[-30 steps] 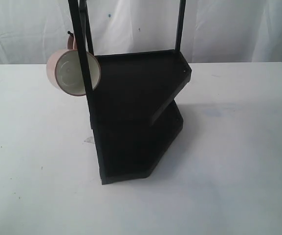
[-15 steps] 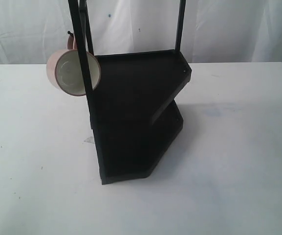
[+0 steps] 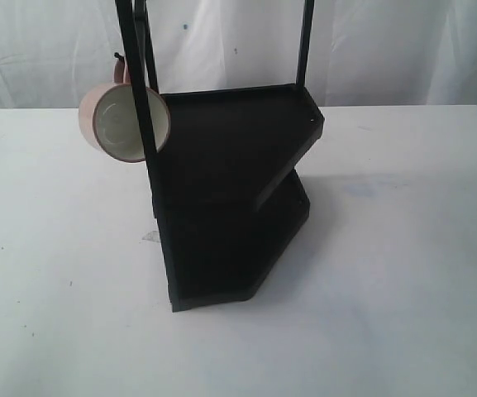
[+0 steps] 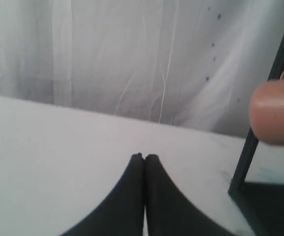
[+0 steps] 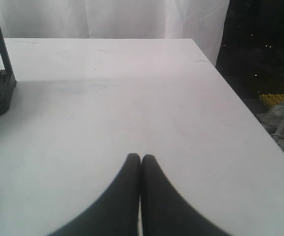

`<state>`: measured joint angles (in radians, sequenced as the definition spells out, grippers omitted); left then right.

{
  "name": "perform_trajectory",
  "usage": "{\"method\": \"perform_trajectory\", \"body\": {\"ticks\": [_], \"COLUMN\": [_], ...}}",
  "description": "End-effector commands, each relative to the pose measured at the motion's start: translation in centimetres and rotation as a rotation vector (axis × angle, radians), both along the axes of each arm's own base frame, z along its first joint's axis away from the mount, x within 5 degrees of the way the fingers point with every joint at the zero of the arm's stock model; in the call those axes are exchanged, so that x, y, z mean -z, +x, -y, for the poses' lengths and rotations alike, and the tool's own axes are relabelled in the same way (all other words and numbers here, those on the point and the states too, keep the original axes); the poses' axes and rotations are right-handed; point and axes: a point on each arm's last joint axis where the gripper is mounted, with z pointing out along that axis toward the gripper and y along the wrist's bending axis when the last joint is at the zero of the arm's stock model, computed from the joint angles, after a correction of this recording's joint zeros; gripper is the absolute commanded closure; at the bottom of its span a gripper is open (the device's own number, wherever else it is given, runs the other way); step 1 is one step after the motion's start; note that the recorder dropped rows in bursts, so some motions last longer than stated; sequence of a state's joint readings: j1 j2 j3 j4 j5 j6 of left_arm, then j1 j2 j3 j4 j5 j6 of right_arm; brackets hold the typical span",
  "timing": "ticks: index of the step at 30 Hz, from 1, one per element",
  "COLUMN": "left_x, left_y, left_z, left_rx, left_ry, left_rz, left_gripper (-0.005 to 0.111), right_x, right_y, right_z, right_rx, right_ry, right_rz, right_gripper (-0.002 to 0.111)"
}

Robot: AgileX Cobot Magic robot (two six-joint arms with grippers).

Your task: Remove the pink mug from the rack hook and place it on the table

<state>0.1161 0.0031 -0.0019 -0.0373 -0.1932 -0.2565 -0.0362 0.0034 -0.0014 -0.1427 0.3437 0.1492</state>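
Pink mug [image 3: 116,124] on hook [image 3: 119,58], white table [image 3: 387,289], curtain [image 3: 387,50]

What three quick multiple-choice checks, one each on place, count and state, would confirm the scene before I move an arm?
1. Where on the black rack is the pink mug?
A. on the upper shelf
B. hung on the rack hook
C. on the lower shelf

2. How many shelves does the rack have?
A. two
B. one
C. four

3. On the left gripper, the fingers are:
A. spread wide
B. closed around the mug
C. closed on nothing

Answers:
1. B, because the mug hangs beside the post with its mouth facing the exterior camera, and no shelf is under it.
2. A, because the exterior view shows one upper and one lower shelf.
3. C, because the left wrist view shows the fingertips together, with the mug off to the side.
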Motion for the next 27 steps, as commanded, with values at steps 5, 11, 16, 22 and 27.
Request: {"method": "perform_trajectory", "body": {"ticks": [5, 11, 16, 22, 27], "left_x": [-4.7, -9.7, -14.9, -15.9, -11.2], "left_y": [-1.8, -3.5, -4.9, -1.3, 4.5], "left_z": [-0.3, -0.1, 0.1, -0.1, -0.4], "left_rx": [-0.056, -0.052, -0.059, -0.036, 0.004], "left_ry": [0.043, 0.055, 0.086, 0.093, 0.11], "left_rz": [0.561, 0.702, 0.786, 0.454, -0.07], "left_gripper": [0.107, 0.107, 0.107, 0.107, 0.107], "right_x": [0.0, 0.0, 0.0, 0.0, 0.0], "right_y": [0.0, 0.0, 0.0, 0.0, 0.0], "right_z": [0.0, 0.0, 0.0, 0.0, 0.0], "right_rx": [0.005, 0.005, 0.005, 0.005, 0.005], "right_ry": [-0.004, -0.004, -0.004, -0.004, -0.004], "right_rz": [0.01, 0.01, 0.01, 0.01, 0.01], "right_gripper": [0.108, 0.108, 0.108, 0.108, 0.108]}}
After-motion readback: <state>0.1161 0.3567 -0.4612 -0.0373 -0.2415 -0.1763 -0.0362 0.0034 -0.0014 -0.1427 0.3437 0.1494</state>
